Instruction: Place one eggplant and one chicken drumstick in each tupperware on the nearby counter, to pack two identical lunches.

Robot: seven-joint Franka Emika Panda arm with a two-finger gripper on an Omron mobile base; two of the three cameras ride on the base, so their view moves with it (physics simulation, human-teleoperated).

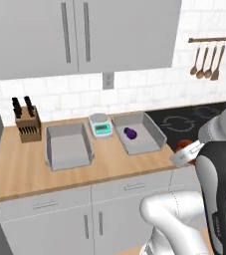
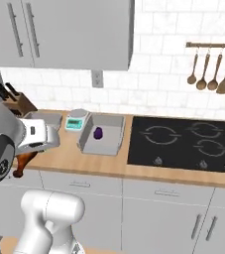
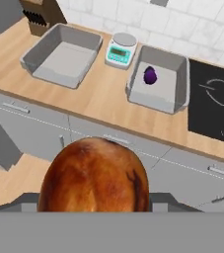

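Drumstick (image 3: 93, 174) sits closest to the lens in the hand view, a brown glossy bulk between the part-open jaws, which we read as clamped on it. Beyond it we see the counter (image 3: 98, 94), the left tupperware (image 3: 60, 56) bare, and the right tupperware (image 3: 160, 80) with one eggplant (image 3: 150, 75) inside; a white scale (image 3: 120, 49) stands between them.

Left base view: we see the gripper (image 1: 185, 153) off the counter's front edge, near the stovetop (image 1: 189, 119), with the meat showing reddish behind it.

Right base view: the drumstick's bone end hangs below the hand.

Risks, as we judge them: the rounded meat may slip during the carry, clip a raised rim, or land on the scale.
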